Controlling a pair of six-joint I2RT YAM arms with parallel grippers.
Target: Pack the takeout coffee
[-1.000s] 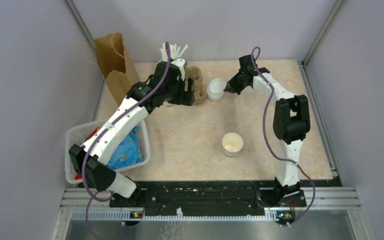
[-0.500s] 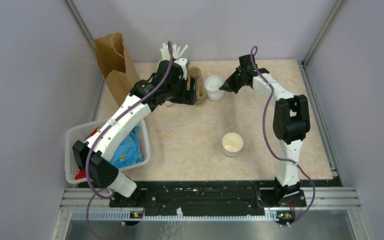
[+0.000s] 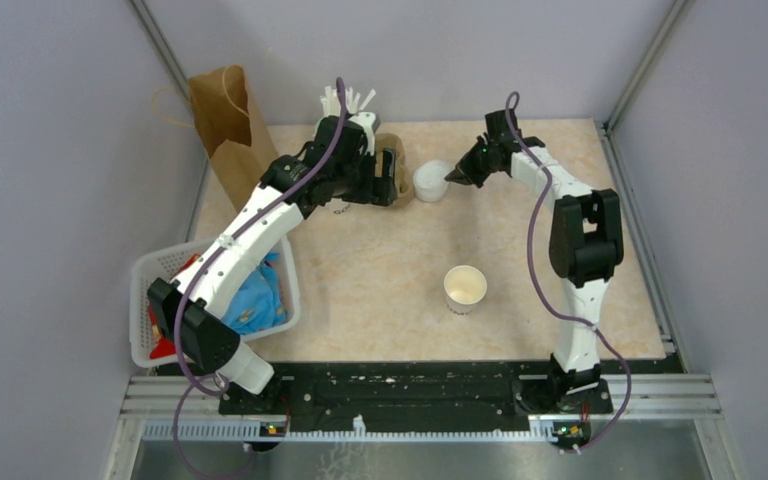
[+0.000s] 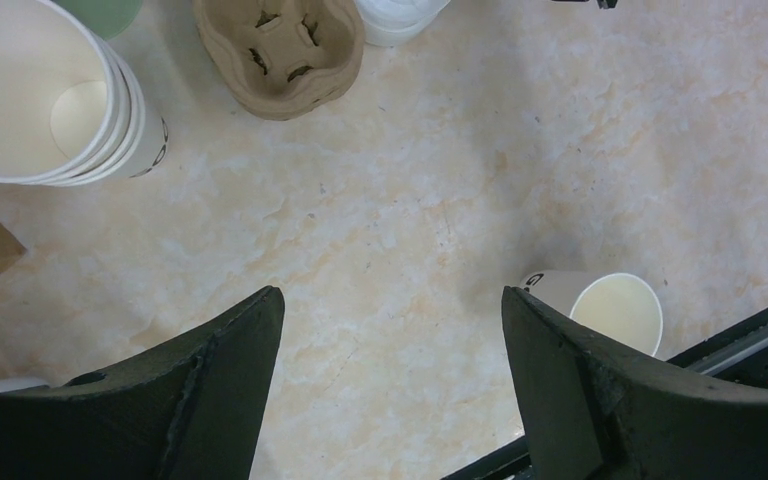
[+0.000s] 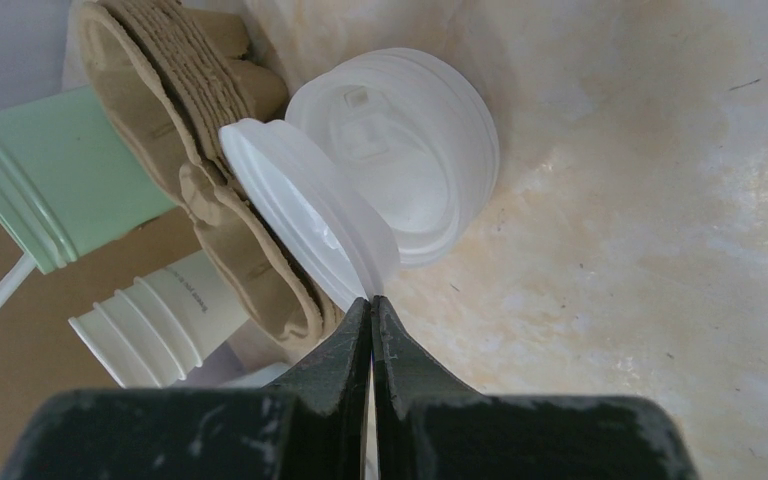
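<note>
The takeout coffee cup (image 3: 465, 288), small and cream-white with dark lettering, stands open-topped on the table's middle right; it also shows as the cup (image 4: 615, 310) in the left wrist view. My right gripper (image 5: 371, 300) is shut on the rim of a white plastic lid (image 5: 305, 215). The lid is tilted up off a stack of lids (image 5: 400, 150) and leans toward the brown carrier. Seen from the top, the right gripper (image 3: 450, 177) sits beside the lid stack (image 3: 428, 182). My left gripper (image 4: 392, 292) hangs open over bare table, holding nothing.
A brown pulp cup-carrier tray (image 4: 280, 50) sits at the back beside a stack of lidless paper cups (image 4: 50, 100). A green holder (image 5: 50, 190) stands behind them. A paper bag (image 3: 228, 125) is at the back left, and a white basket (image 3: 160, 270) of cloth at the left edge.
The right gripper stays shut at the lid stack, shifting only slightly, with the lid's edge tipped up. The left arm has edged toward the back of the table, jaws slightly wider.
</note>
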